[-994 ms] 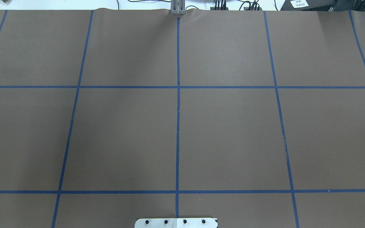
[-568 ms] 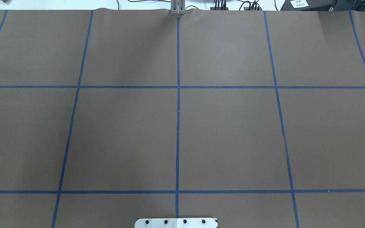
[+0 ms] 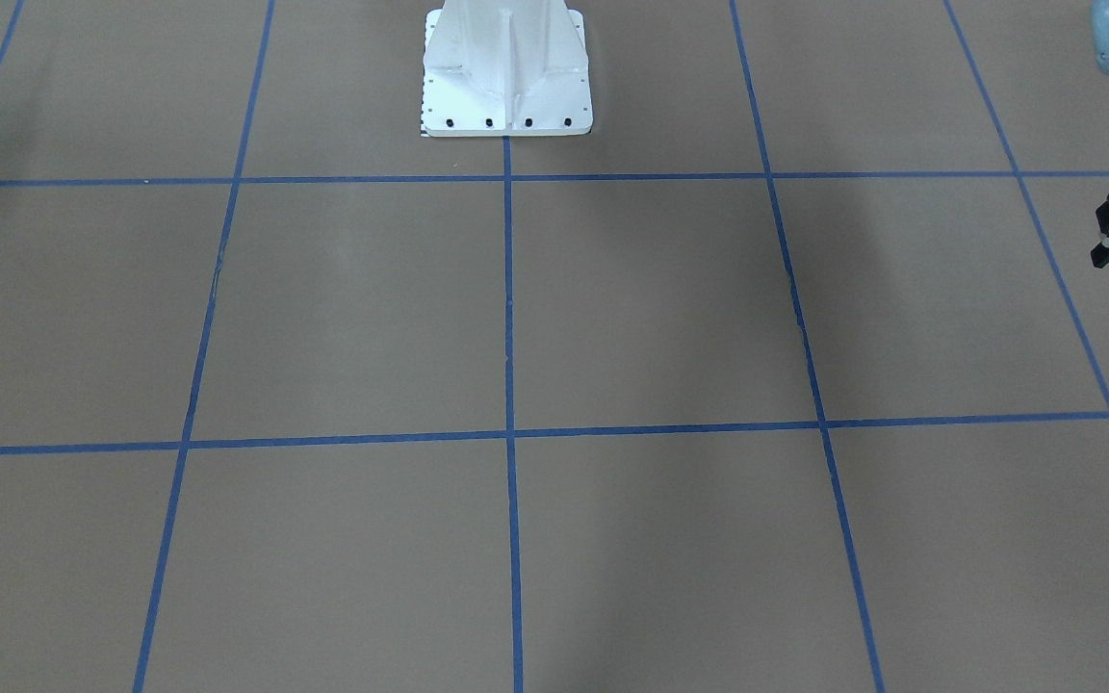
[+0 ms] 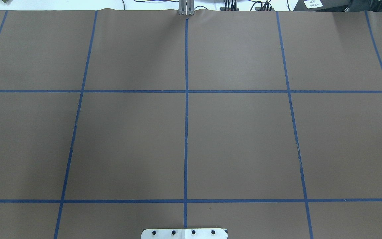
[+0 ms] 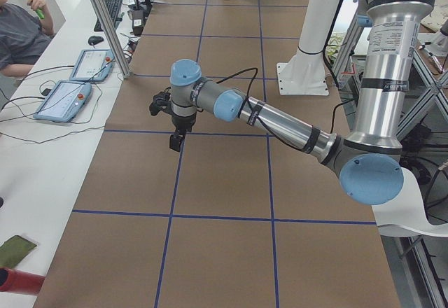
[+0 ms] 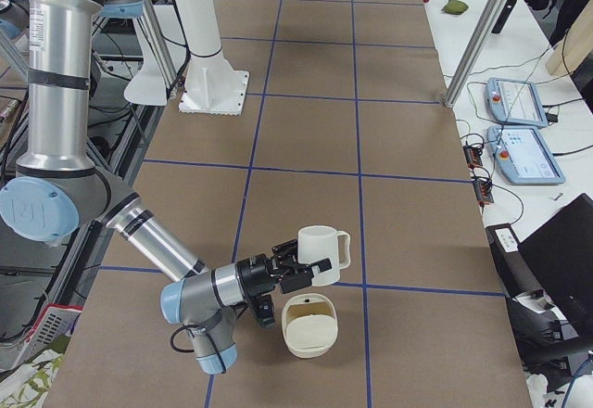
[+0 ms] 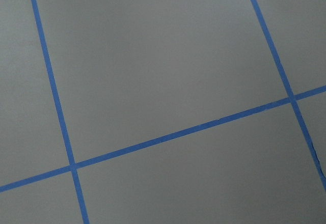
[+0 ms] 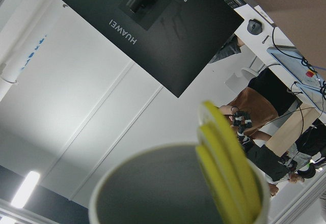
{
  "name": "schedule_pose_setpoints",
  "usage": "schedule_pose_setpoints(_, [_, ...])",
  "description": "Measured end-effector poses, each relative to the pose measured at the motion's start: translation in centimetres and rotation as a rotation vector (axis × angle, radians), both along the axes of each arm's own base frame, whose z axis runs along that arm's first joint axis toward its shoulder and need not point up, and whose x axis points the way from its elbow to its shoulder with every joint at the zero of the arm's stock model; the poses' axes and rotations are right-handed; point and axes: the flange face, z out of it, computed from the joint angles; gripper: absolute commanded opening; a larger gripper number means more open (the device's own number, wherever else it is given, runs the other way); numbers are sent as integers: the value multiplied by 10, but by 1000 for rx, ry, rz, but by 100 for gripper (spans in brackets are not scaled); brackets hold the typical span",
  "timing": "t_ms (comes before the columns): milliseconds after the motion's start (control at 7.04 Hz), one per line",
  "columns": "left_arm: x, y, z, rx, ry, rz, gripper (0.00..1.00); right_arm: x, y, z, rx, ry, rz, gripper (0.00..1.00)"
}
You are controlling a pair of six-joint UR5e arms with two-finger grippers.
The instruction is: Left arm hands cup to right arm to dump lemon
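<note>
Cup [image 6: 321, 247] sits right at the right arm's end effector [image 6: 304, 269], far from the white pedestal [image 6: 215, 76], toward the table [image 6: 408, 139] end on the robot's right. The fingers pinch it. Right wrist cam shows its grey inside w/ yellow lemon [image 8: 226, 170] strips leaning on the rim. A cream round container [image 6: 310, 326] lies just beyond the cup, further from the pedestal; contents unclear. Left end effector [image 5: 174, 140] hangs over the table on the pedestal's other side, nr the operators' edge; its spread I can't tell. Broad brown squares between blue tape lines [image 4: 186, 132] stretch out in front of the pedestal.
</note>
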Motion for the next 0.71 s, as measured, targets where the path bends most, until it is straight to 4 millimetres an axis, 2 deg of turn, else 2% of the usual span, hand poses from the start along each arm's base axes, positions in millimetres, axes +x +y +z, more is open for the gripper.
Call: schedule_pose_setpoints(710, [-1,1,-2,-5,2,-12,100,0,-8,-4,16,-63,-13,0])
